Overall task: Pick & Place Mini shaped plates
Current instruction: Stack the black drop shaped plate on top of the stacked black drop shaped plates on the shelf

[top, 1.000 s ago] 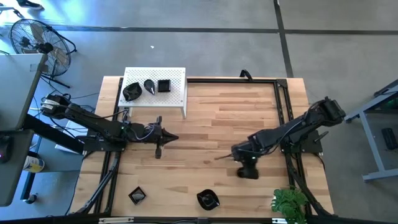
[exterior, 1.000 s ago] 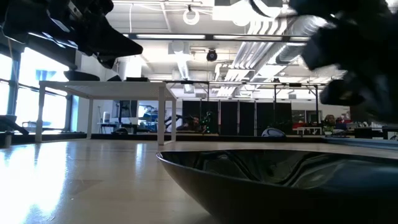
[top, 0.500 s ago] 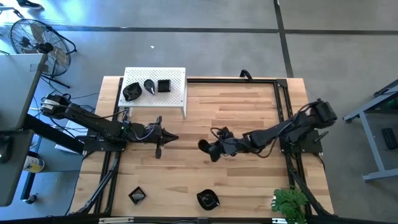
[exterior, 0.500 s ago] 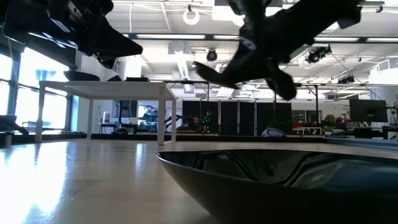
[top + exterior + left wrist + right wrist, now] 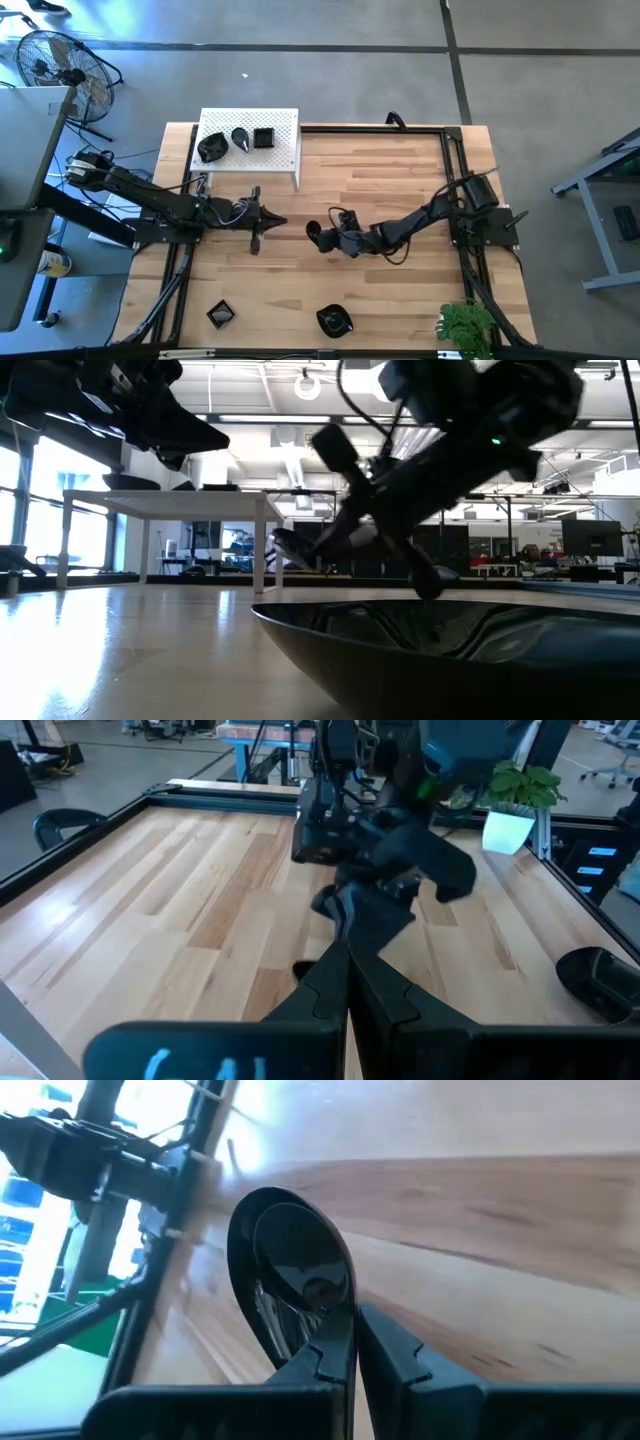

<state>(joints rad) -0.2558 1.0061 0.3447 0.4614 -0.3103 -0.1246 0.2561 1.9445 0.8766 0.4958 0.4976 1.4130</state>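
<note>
Swinging right jaws [image 5: 313, 234] across surface [image 5: 400, 170] toward stand [image 5: 285, 150], pinching plate [image 5: 290, 1270]; left jaws [image 5: 283, 222] pressed together, waiting.

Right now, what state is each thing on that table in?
left gripper: shut, empty, above the table
right gripper: shut on the oval plate
oval plate: gripped by its rim, tilted
three plates: resting on the white stand
square plate: lying on the table, untouched
wavy plate: lying on the table, untouched
</note>
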